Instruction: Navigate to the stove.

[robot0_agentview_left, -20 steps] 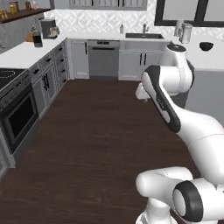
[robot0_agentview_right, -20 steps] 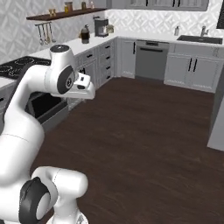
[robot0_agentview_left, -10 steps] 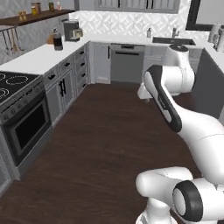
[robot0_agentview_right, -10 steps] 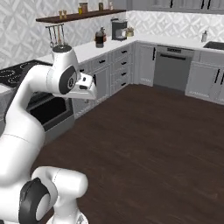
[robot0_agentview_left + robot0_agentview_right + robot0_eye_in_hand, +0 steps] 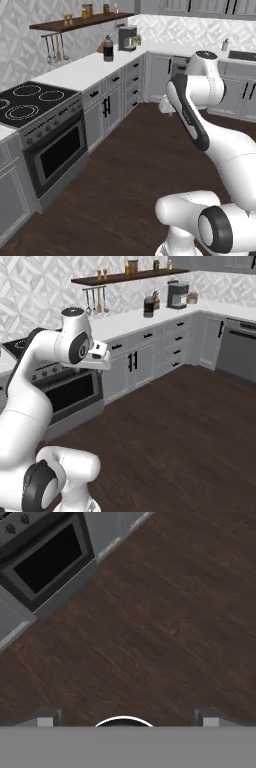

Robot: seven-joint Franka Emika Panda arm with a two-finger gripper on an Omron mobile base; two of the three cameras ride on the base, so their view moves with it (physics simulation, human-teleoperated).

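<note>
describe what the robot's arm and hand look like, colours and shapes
The arm is glossy white, built of rounded tubular links, with dark grey bands and discs at the joints. Its bulbous white base carries a large dark round joint cap. The hand is a boxy white block; in the hand view its two small grey finger tips are squared.

The stove (image 5: pixel 35 107) is cut by the left edge; shelf jars (image 5: pixel 87 10) blur.

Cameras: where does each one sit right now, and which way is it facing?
Left base view: behind the arm's left, facing the stove and counter; arm at right.
Right base view: behind the arm's right, facing the same stove, coffee maker and shelf; arm at left.
Hand view: on the hand, looking down at the floor and oven window; pincer tips wide apart.
Both base views share stove and shelf.
</note>
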